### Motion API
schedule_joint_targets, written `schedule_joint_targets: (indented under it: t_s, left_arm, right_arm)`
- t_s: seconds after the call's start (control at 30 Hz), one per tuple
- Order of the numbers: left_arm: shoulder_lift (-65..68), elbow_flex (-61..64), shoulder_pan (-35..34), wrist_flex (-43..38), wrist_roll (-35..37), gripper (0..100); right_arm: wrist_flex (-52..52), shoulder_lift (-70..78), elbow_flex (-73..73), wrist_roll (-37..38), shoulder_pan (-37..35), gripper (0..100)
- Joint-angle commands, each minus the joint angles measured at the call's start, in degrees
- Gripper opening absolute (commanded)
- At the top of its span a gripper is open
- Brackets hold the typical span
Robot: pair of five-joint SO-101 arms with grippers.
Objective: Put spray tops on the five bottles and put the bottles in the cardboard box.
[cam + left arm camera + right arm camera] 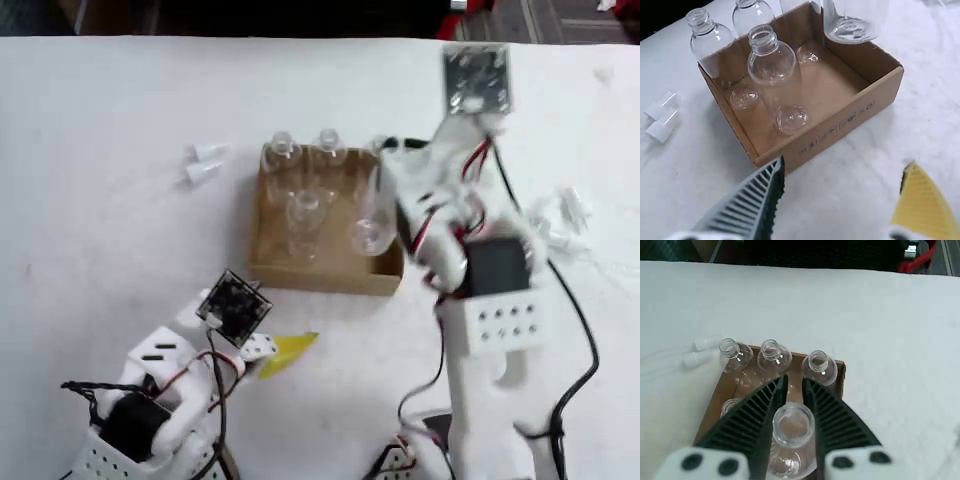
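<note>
The cardboard box (300,272) (850,122) (840,371) sits mid-table. Clear, capless bottles stand in it: three along the far wall (735,354) (773,355) (819,366) and one nearer the middle (304,212) (770,56). My right gripper (794,384) (388,205) is shut on the neck of another clear bottle (792,426) (369,236) (855,22), held over the box's right side. My left gripper (840,185) (272,350) is open and empty, just in front of the box's near wall. White spray tops (205,165) (660,117) lie left of the box.
More white spray tops (565,215) lie on the white table right of the box, beside the right arm's cable. The right arm's body (495,300) stands close to the box's near right corner. The left arm's base (140,420) is at the front left.
</note>
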Motion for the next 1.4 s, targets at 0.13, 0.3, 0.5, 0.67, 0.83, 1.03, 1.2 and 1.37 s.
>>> schedule_joint_targets:
  t_s: [0.13, 0.3, 0.5, 0.67, 0.83, 1.03, 1.2, 1.37]
  left_arm:
    - [-0.31, -2.55, -0.57, -0.18, -0.7, 34]
    - [-0.31, -2.46, -0.57, -0.18, -0.79, 34]
    - [-0.31, -2.46, -0.48, -0.18, -0.79, 34]
    - [-0.31, -2.46, -0.48, -0.18, -0.79, 34]
    - [-0.31, -2.46, -0.48, -0.18, -0.79, 34]
    - [-0.31, -2.46, -0.48, -0.26, -0.79, 34]
    - [-0.31, -2.46, -0.48, -0.26, -0.79, 34]
    - [-0.31, -2.46, -0.48, -0.79, -0.79, 34]
  right_arm:
    - [-23.78, -7.6, 22.15, 5.27, -1.45, 1.5]
    - [-28.18, -8.22, 27.69, 6.51, -1.71, 1.5]
    - [-28.62, -8.22, 32.09, 9.23, -4.26, 1.5]
    - [-36.88, -8.13, 38.33, 10.46, -5.67, 1.5]
    - [-38.46, -8.22, 40.18, 10.46, -5.32, 1.5]
    - [-36.7, -8.22, 40.18, 10.46, -5.58, 1.9]
    - [-35.38, -8.22, 40.18, 10.55, -5.58, 6.0]
    - [-33.63, -8.22, 40.09, 10.55, -5.76, 15.6]
